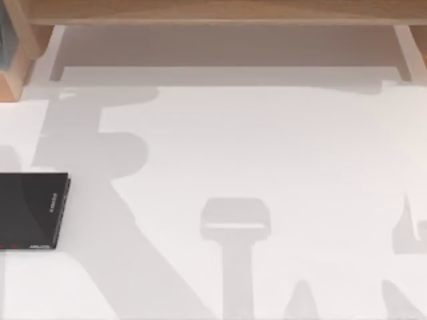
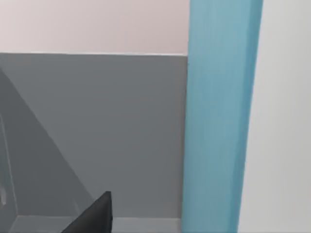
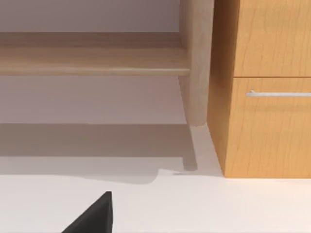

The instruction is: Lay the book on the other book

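Black book (image 1: 30, 210) lies flat at the table's (image 1: 267, 153) left edge. Left wrist view catches a teal upright surface (image 2: 218, 116) close ahead; can't tell either gripper's state. Beyond the black book stands a wooden shelf (image 1: 213, 12).

The thin black book (image 1: 30, 210) lies flat at the worktop's (image 1: 267, 147) left edge, pale lettering along its spine.
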Available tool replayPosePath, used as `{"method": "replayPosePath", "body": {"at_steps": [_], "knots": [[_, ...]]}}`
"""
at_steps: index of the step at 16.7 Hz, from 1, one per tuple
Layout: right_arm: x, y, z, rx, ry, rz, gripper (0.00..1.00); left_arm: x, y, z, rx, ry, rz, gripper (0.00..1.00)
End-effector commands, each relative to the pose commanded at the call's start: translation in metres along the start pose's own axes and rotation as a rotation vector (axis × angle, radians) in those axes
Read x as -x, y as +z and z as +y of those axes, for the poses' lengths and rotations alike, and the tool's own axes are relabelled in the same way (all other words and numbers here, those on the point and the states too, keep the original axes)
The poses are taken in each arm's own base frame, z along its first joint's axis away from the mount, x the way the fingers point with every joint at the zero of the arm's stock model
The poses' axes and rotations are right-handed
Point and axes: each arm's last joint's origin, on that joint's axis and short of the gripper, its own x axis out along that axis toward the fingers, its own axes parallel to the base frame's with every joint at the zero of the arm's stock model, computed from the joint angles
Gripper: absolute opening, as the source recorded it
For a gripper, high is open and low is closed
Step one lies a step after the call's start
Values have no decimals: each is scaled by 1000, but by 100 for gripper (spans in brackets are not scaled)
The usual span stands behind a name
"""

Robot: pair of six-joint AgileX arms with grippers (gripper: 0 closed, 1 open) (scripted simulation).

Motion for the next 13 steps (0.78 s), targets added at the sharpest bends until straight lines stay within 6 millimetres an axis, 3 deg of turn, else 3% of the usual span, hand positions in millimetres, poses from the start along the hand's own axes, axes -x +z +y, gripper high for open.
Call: {"method": "replayPosePath", "body": {"at_steps": [1,13], "knots": [[0,0,0,0,0,0,100,0,0,0,0,0,0,100],[0,0,0,0,0,0,100,0,0,0,0,0,0,10]]}}
